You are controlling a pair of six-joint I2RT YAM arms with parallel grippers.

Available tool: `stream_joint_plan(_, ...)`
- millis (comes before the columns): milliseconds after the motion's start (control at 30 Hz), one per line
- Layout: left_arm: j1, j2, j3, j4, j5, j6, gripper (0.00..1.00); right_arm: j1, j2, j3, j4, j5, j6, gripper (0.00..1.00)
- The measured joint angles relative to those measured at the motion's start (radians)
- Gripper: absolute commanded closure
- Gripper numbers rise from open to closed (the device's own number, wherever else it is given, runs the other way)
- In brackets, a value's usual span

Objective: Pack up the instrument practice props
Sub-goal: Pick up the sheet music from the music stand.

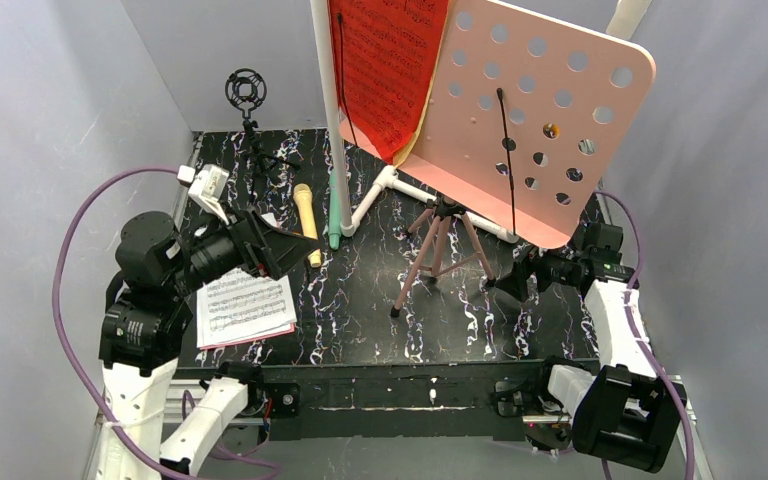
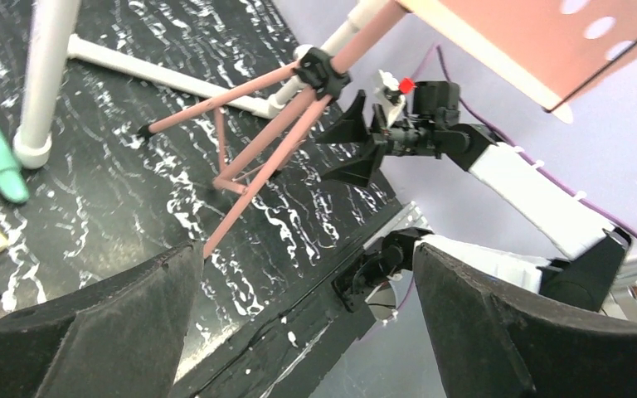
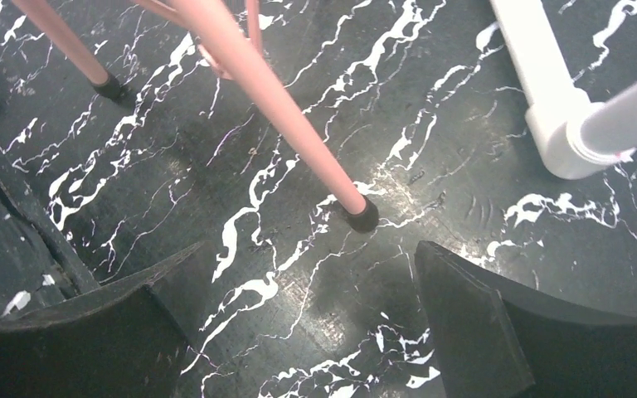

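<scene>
The left gripper (image 2: 305, 251) hovered with its fingers spread wide and nothing between them, above the left side of the black marbled table (image 1: 360, 320) and aimed toward the tripod legs (image 1: 440, 250). Just below it in the overhead view, a small stack of sheet music (image 1: 245, 305) lay flat, with a pink edge showing beneath the pale top page. Beside the gripper, a yellow microphone (image 1: 306, 220) and a mint-green stick (image 1: 334, 215) lay side by side. The right gripper (image 3: 308, 249) was also spread and empty, low over the table, with one black-capped tripod foot (image 3: 363, 217) just beyond its fingertips. Above the tripod tilted the pink hole-punched music stand desk (image 1: 540, 120). A red folder (image 1: 390, 60) printed with notation stood between the desk and the white pipe frame (image 1: 325, 100); its contents could not be seen. A black shock mount (image 1: 247, 90) on a small stand stood at the back left.
</scene>
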Motion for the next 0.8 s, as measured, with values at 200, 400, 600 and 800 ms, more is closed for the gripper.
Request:
stream_joint_plan(200,-0.154,0.107,0.103,0.056,-0.050,0.007,0.04,-0.048,0.013,0.021,0.008,0.037,0.048,0.00)
stream_joint_plan(400,-0.398,0.259,0.266,0.062,-0.199,0.092,0.04,-0.093,0.012,0.026,0.016,0.074,0.083,0.00)
stream_joint_plan(600,-0.580,0.397,0.463,0.033,-0.420,0.211,0.16,-0.108,0.010,0.026,0.046,0.111,0.114,0.00)
stream_joint_plan(800,-0.742,0.524,0.629,0.017,-0.679,0.346,0.26,-0.108,0.010,0.026,0.052,0.123,0.120,0.00)
